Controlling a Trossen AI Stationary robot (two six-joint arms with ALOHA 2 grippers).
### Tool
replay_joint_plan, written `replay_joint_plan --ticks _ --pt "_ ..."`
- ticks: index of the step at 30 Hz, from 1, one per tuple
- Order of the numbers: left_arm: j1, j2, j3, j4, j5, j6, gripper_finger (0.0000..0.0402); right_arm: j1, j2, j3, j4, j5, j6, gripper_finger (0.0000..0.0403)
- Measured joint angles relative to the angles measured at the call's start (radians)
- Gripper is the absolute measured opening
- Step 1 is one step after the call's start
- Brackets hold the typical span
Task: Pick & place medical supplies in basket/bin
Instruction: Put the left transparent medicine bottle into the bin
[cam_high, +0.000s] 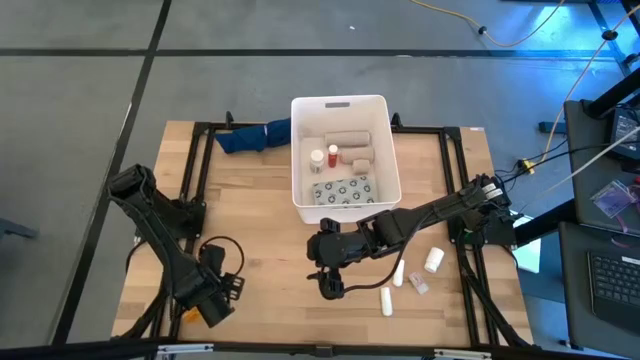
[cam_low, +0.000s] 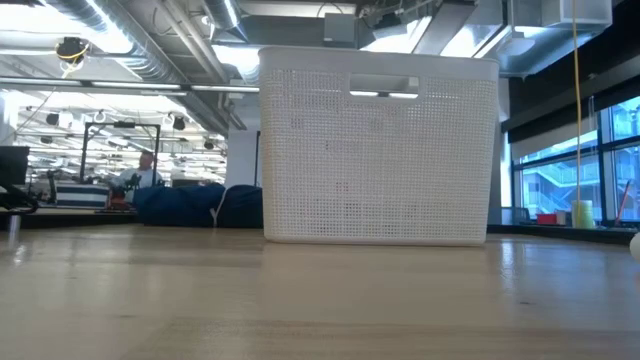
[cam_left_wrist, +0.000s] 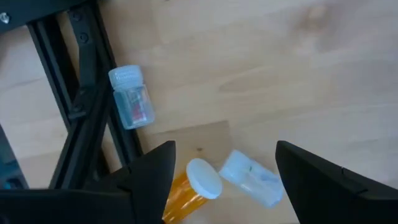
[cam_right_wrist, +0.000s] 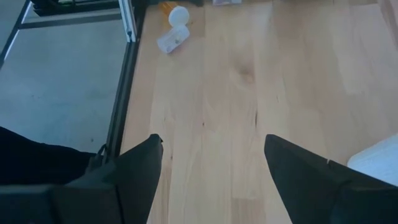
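Observation:
The white bin (cam_high: 383, 108) stands at the table's far middle and fills the low view as a perforated wall (cam_low: 378, 145). It holds beige rolls (cam_high: 345, 141), a red-capped bottle (cam_high: 333, 153), a white bottle (cam_high: 317, 158) and a grey patterned pack (cam_high: 342, 190). White tubes and bottles (cam_high: 433, 260) (cam_high: 387, 299) lie near the right edge. My right gripper (cam_high: 327, 275) (cam_right_wrist: 212, 140) hovers open in front of the bin over bare wood. My left gripper (cam_high: 222, 290) (cam_left_wrist: 225, 149) is open at the near left, above an orange bottle (cam_left_wrist: 180, 196) and clear vials (cam_left_wrist: 252, 177) (cam_left_wrist: 132, 104).
A dark blue cloth (cam_high: 255, 136) lies left of the bin at the far edge. Black frame rails (cam_high: 195, 175) run along the table's left and right sides. A laptop (cam_high: 612, 280) and cables sit beyond the right edge. A person (cam_low: 148, 170) shows far off in the room.

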Motion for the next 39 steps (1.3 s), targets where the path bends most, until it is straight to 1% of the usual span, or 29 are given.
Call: replay_joint_plan --ticks 3,8,13,17,21,28,32,35,39 --pt "-0.009 0.000 0.000 0.000 0.004 0.022 0.0268 0.000 0.000 0.000 -0.013 0.000 -0.001 0.0282" --pt "-0.006 0.000 -0.023 -0.018 0.018 -0.019 0.0267 0.000 0.000 0.000 -0.013 0.000 -0.023 0.0282" --pt "-0.006 0.001 -0.142 -0.001 0.116 -0.041 0.0267 -0.004 0.000 0.000 -0.013 0.001 -0.024 0.0282" --pt "-0.005 0.000 -0.239 0.093 0.130 -0.045 0.0267 -0.012 0.000 0.000 -0.012 0.000 -0.027 0.0282" --pt "0.004 0.000 -0.318 0.182 0.168 -0.039 0.0267 -0.025 0.000 0.000 -0.012 0.000 -0.027 0.0282" --pt "0.021 0.000 -0.374 0.194 0.181 -0.036 0.0267 -0.045 0.000 0.000 -0.012 0.000 -0.047 0.0282" --pt "0.020 0.000 -0.401 0.194 0.232 -0.033 0.0267 -0.052 0.000 0.000 -0.012 0.000 -0.049 0.0282" --pt "0.020 0.000 -0.426 0.200 0.239 -0.033 0.0267 -0.058 0.000 0.000 -0.012 0.000 -0.051 0.0282" --pt "0.021 0.000 -0.468 0.268 0.252 -0.025 0.0267 -0.061 0.000 0.000 -0.012 0.000 -0.054 0.0282"
